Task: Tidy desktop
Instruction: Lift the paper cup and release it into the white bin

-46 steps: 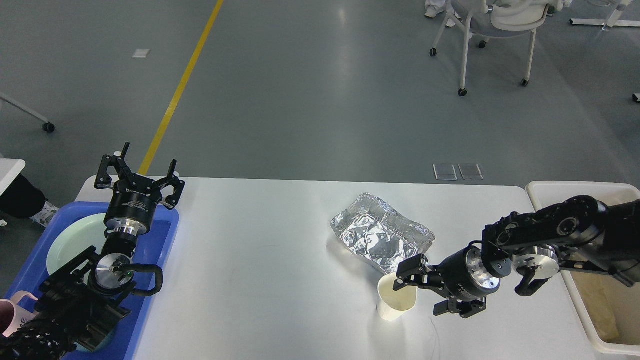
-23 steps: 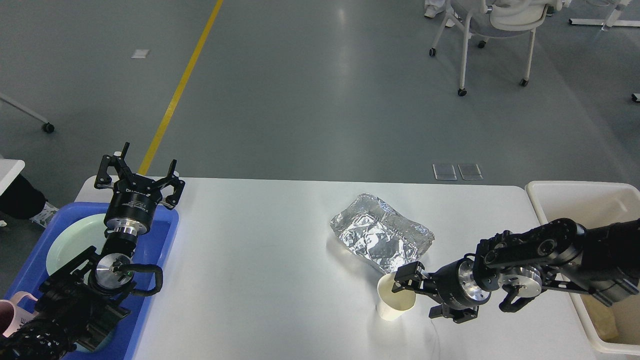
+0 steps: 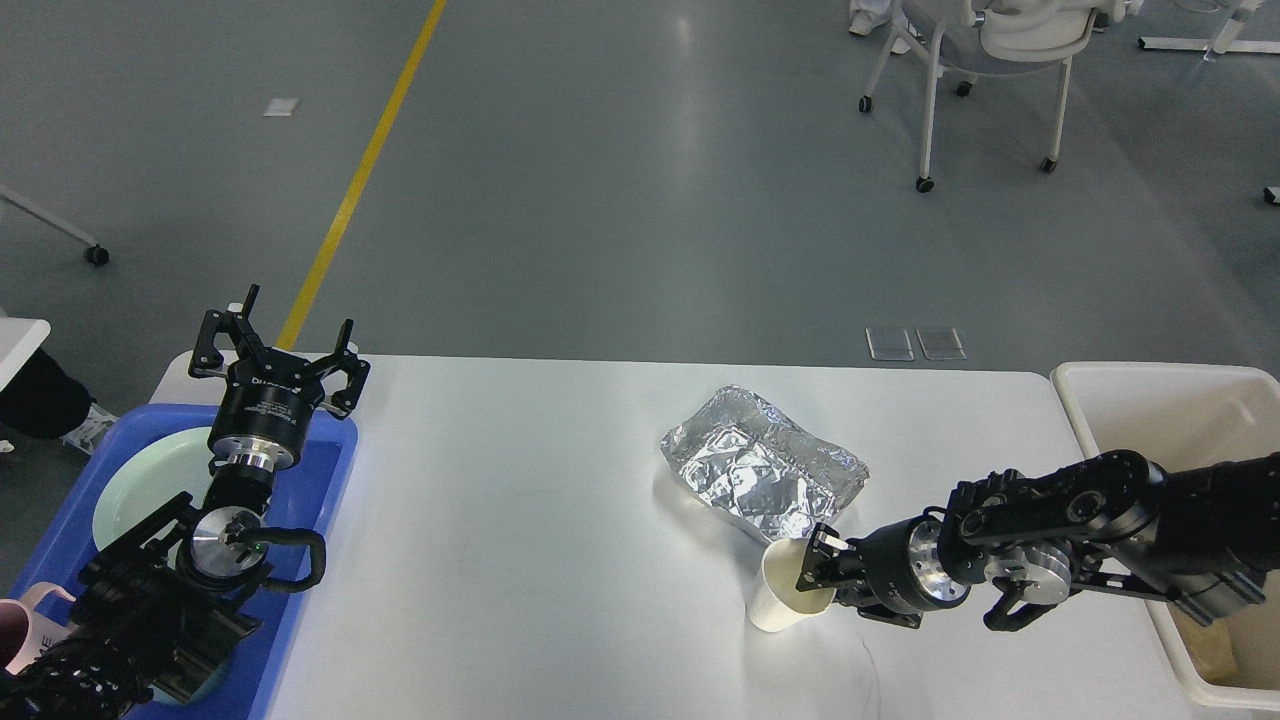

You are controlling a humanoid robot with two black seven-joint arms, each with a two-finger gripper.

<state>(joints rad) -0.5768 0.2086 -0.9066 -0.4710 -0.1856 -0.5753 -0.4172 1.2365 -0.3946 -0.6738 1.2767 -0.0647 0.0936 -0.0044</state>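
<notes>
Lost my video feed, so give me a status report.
Left pincer open, idle above blue tray. Right pincer on paper cup rim, grip unclear. Foil pack on desktop, just behind cup.

1 chair point(image 3: 985, 60) w/ casters, yellow floor line point(image 3: 360, 175).

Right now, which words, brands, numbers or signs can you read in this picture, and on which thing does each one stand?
Nothing can be read for certain.
Left gripper: pale print on its black body, too small to read.
Pink mug: dark letters at the picture's edge, cut off and unreadable.
Paper cup, foil, blue tray, bin, desktop: no text visible.
</notes>
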